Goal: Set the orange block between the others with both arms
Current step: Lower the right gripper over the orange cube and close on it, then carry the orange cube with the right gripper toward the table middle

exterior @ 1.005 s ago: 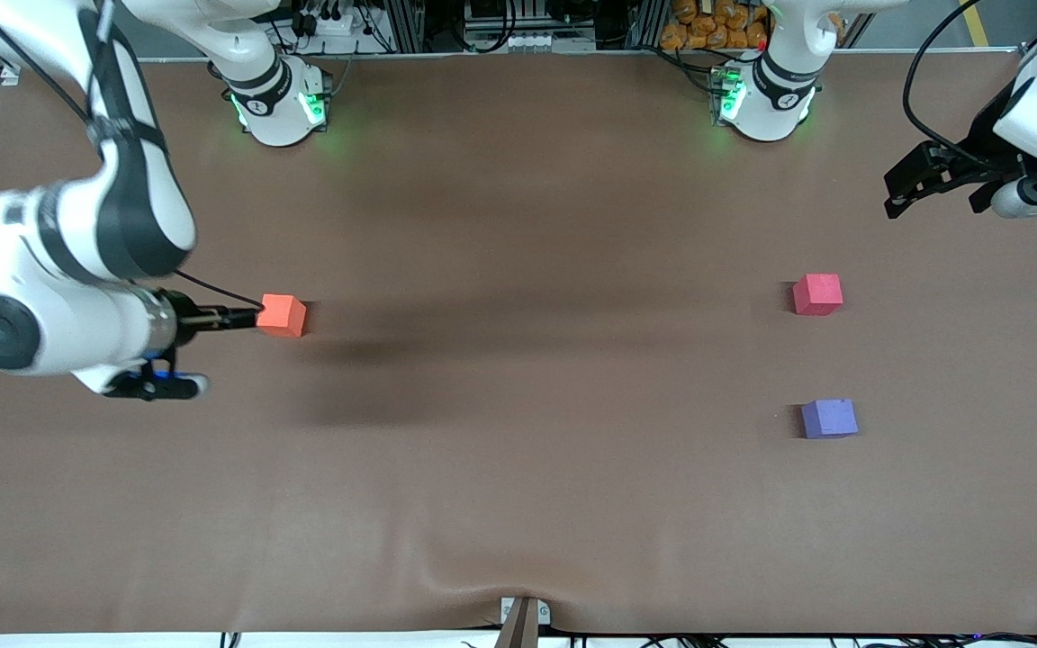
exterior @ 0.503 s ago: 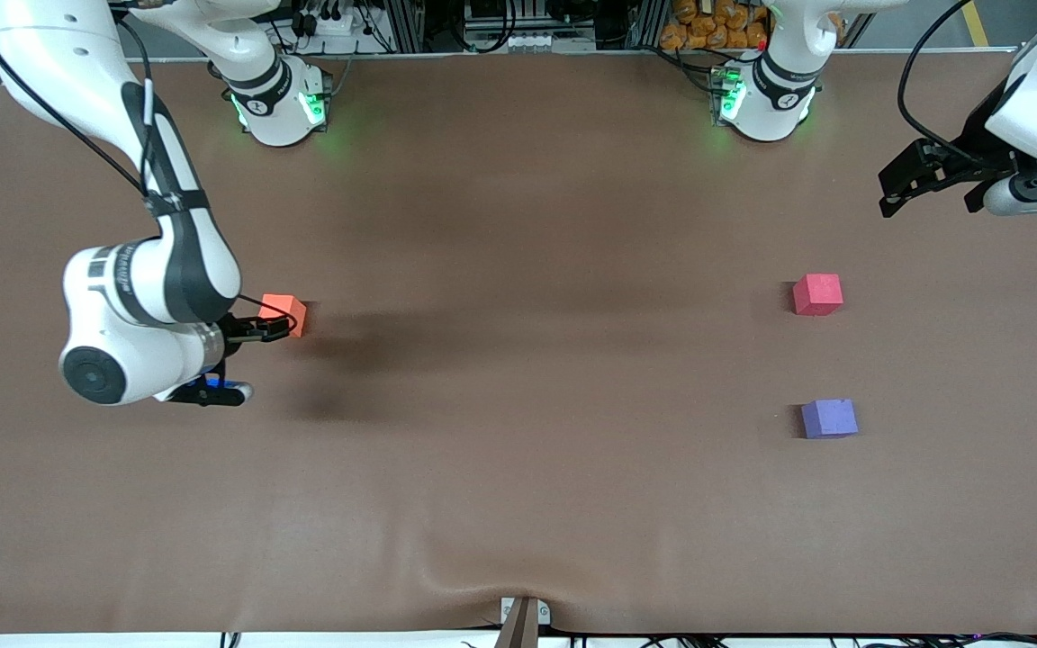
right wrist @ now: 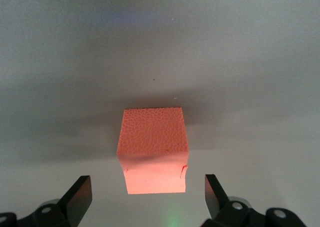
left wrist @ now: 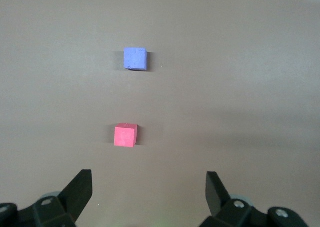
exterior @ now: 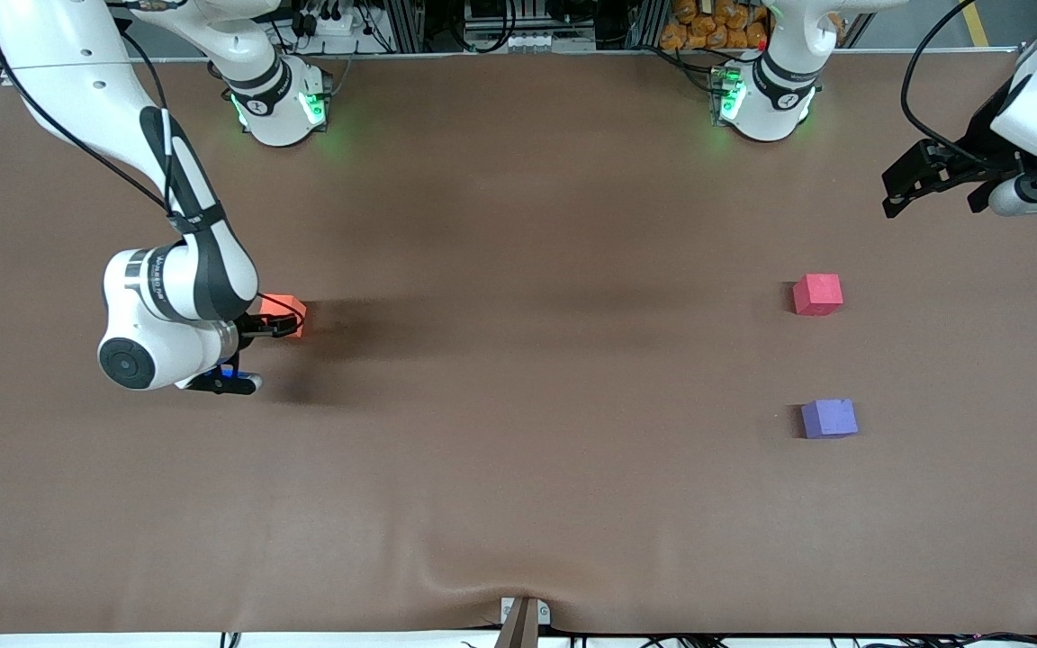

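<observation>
The orange block [exterior: 288, 311] [right wrist: 153, 149] sits on the table toward the right arm's end. My right gripper [exterior: 272, 326] [right wrist: 148, 194] is low beside it and open. The block's near edge reaches just between the fingertips, with a gap on each side. The pinkish-red cube [exterior: 817, 294] [left wrist: 125, 135] and the purple cube [exterior: 829, 418] [left wrist: 135, 59] stand apart toward the left arm's end, the purple one nearer the front camera. My left gripper [exterior: 901, 193] [left wrist: 149, 189] hangs open and holds nothing, over the table at the left arm's end.
A brown mat [exterior: 518, 432] covers the table, with a ripple at its front edge [exterior: 446, 576]. The two arm bases [exterior: 280, 103] [exterior: 766, 99] stand along the back edge. A clamp [exterior: 523, 616] sits at the front edge.
The right arm's wrist has swung in toward the orange block, bringing the open fingers up around its near edge. The left gripper has barely shifted. The blocks have not moved.
</observation>
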`<state>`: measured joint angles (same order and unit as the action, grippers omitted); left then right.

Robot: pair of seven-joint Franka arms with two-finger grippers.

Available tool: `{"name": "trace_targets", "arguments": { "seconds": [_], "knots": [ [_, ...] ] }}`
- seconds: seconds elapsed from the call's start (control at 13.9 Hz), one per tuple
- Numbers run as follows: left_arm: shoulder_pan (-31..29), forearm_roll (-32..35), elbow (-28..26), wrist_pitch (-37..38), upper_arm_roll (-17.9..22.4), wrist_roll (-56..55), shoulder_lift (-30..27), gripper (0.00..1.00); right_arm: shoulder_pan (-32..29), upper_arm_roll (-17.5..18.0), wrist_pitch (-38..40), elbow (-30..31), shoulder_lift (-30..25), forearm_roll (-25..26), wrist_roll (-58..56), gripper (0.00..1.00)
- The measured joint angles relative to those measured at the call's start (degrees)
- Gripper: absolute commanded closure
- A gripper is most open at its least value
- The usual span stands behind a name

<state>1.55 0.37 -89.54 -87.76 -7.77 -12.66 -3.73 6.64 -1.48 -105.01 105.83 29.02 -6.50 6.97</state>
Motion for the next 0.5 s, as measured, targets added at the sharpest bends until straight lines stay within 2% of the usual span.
{"name": "trace_targets", "arguments": {
  "seconds": [0.22, 0.29, 0.5],
  "knots": [
    [0.0, 0.0, 0.0, 0.0, 0.0, 0.0, 0.0, 0.0, 0.0, 0.1, -0.4, 0.5, 0.5, 0.0, -0.1, 0.0],
    [0.0, 0.0, 0.0, 0.0, 0.0, 0.0, 0.0, 0.0, 0.0, 0.1, -0.7, 0.5, 1.0, 0.0, -0.3, 0.1],
    [0.0, 0.0, 0.0, 0.0, 0.0, 0.0, 0.0, 0.0, -0.5, 0.0, -1.9, 0.6, 3.7, -0.2, -2.2, 0.67]
  ]
}}
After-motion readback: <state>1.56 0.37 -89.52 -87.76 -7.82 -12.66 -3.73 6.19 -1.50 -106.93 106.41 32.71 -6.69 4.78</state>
